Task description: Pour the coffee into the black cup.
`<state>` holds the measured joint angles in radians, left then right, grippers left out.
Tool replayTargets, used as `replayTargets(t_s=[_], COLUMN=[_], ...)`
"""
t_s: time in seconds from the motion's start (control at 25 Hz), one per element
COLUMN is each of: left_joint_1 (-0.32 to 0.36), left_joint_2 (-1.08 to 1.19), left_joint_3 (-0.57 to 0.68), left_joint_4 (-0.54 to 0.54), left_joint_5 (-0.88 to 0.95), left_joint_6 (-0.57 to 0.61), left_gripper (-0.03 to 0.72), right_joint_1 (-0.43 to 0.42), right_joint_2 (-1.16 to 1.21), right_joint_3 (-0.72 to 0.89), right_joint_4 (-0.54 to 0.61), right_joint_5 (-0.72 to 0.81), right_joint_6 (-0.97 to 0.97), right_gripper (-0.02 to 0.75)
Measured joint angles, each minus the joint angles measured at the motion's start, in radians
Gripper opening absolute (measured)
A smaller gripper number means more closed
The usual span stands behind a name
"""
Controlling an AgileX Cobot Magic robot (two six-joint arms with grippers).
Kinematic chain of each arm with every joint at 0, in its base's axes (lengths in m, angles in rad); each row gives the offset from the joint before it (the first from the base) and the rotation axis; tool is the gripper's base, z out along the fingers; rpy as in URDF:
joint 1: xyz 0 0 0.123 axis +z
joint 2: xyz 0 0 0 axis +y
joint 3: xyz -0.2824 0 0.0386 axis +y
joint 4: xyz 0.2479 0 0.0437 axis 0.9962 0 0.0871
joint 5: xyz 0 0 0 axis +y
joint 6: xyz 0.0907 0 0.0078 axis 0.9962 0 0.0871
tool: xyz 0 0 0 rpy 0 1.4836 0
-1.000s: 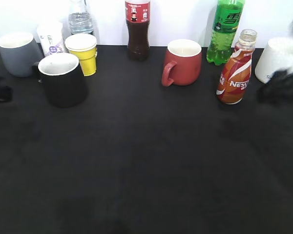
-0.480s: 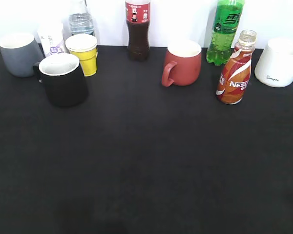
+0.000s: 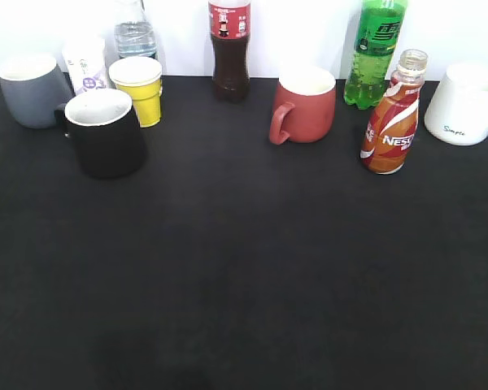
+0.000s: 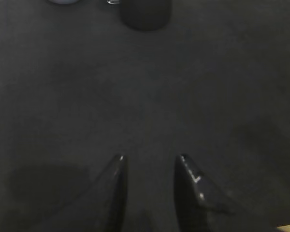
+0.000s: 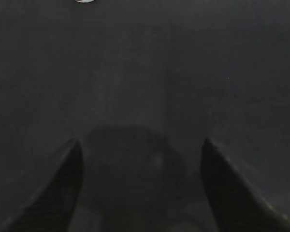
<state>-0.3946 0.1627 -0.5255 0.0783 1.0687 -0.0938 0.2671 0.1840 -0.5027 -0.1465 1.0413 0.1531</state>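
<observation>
At the table's far right stands the coffee [image 3: 393, 114], uncapped, well apart from the black cup [image 3: 106, 132] at far left. Both grippers [image 4: 149, 166] [image 5: 140, 154] hover empty, jaws apart. A clumsy grasp could topple the open bottle.

Table [image 3: 244, 276] covered in matt black cloth, slightly fuzzy. Black cup [image 3: 106, 134] glossy ceramic, white glazed inside. Coffee bottle [image 3: 393, 114] clear plastic with shiny printed wrap. Red mug [image 3: 303, 104] smooth, semi-matt. Yellow cup [image 3: 138, 89] looks like paper. Left gripper [image 4: 149, 166] fingers glossy black plastic.
</observation>
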Motion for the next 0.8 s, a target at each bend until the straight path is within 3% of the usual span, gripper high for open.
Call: replayTargets(t_s=[0.24,0.32,0.4,0.56,0.8], left_joint_1=[0.007,0.071,0.181,0.374,0.396], left_joint_2=[0.000,-0.026,-0.088,-0.170,-0.170], left_joint_3=[0.000,0.000,0.000,0.000,0.002], left_joint_4=[-0.001,-0.001,-0.001,-0.002,-0.002], left_joint_5=[0.000,-0.001,-0.001,0.000,0.000], left_joint_6=[0.000,0.000,0.000,0.000,0.000], left_gripper=[0.238,0.238,0.238,0.238,0.238], right_joint_1=[-0.035,-0.128,-0.209,-0.239,-0.239], right_joint_2=[-0.011,-0.081,-0.146,-0.192,-0.192], right_joint_3=[0.000,0.000,0.000,0.000,0.000], right_joint_4=[0.000,0.002,0.002,0.002,0.003], right_joint_5=[0.000,0.000,0.000,0.000,0.000], right_joint_6=[0.000,0.000,0.000,0.000,0.000], right_gripper=[0.588,0.588,0.588,0.588,0.588])
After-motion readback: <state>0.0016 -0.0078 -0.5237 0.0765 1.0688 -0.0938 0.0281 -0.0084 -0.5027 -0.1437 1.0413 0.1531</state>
